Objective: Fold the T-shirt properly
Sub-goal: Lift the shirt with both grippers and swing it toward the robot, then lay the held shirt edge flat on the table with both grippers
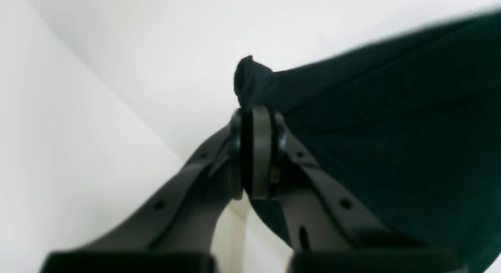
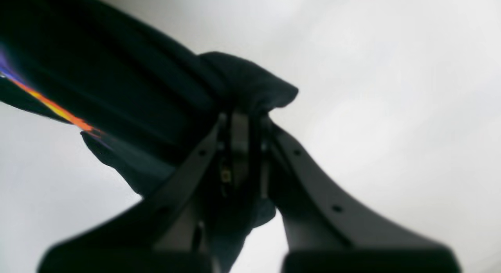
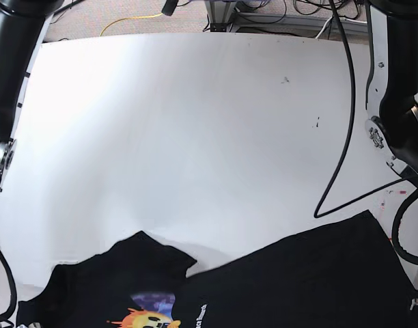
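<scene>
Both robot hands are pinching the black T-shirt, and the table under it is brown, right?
Not quite. The table is white, as the base view shows. The rest holds: the left gripper and the right gripper are each shut on the black T-shirt.

In the base view the T-shirt [image 3: 298, 280] runs off the bottom edge, so its lower part and most of the printed patch [image 3: 151, 314] are cut away, and neither end effector shows there. Both wrist views are soft and blurred: the left end effector [image 1: 256, 120] hides the pinched fabric between its closed fingers. The right end effector [image 2: 240, 120] does likewise, and the print at that frame's left edge smears into streaks.
</scene>
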